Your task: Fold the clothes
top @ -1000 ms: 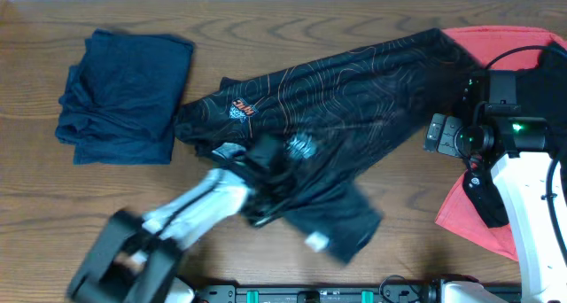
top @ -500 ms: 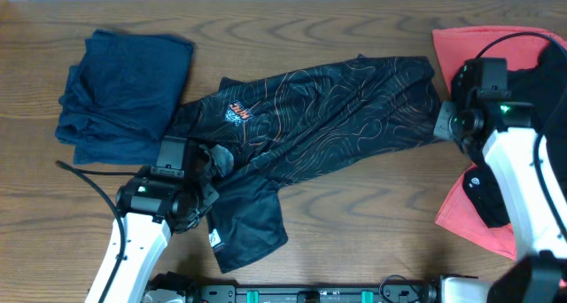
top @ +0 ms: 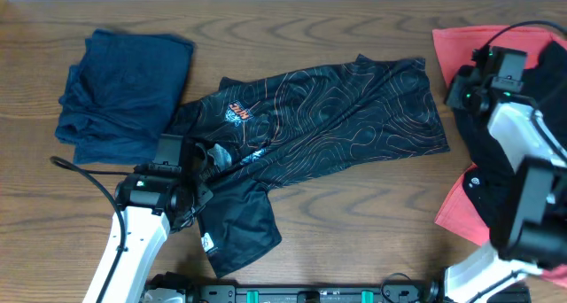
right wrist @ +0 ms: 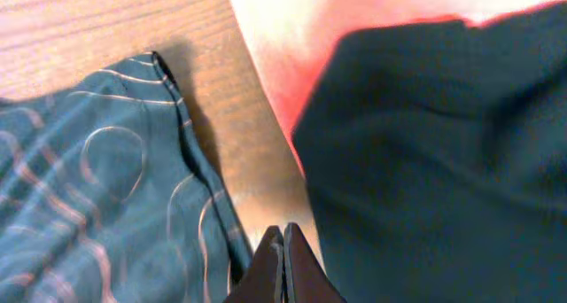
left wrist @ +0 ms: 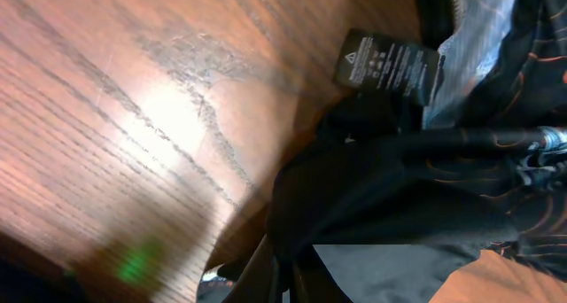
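The black jersey (top: 328,117) lies in the middle of the counter (top: 372,223), its long axis running near left to far right. The left gripper (left wrist: 285,272) sits at its near-left end, closed on a bunch of the cloth. The right gripper (right wrist: 283,250), pressed closed on nothing, hangs just right of the far-right hem, beside the plain black piece (right wrist: 425,143) on the coral-red piece (top: 461,42).

— Where's the jersey?
— The black jersey (top: 328,108), with thin orange contour lines, lies mostly flat across the middle of the table (top: 372,214), slanting up to the right, lettering facing up. Its lower-left end is bunched and doubled over.
— And the others?
— The navy piece (top: 124,90) sits rumpled at the back left, just beside it. The coral-red piece (top: 456,46) is at the right edge, with a plain black piece (top: 554,77) on it.
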`<action>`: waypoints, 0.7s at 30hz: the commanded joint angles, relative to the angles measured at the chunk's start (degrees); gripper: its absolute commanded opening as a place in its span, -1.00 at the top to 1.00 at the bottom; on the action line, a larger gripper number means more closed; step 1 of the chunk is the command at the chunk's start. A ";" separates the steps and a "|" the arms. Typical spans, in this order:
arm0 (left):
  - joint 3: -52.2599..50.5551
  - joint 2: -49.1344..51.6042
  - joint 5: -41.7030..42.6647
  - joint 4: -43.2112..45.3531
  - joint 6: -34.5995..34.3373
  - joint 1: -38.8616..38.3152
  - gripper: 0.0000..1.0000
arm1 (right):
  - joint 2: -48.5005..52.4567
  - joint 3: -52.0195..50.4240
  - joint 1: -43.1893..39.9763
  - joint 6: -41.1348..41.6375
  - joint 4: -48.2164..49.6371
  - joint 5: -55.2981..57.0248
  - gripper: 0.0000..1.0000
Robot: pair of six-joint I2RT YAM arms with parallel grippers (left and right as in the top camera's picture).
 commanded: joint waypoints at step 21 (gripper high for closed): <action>-0.17 0.24 -1.42 3.48 0.72 0.33 0.88 | 16.85 3.80 -19.39 0.59 23.76 27.23 0.98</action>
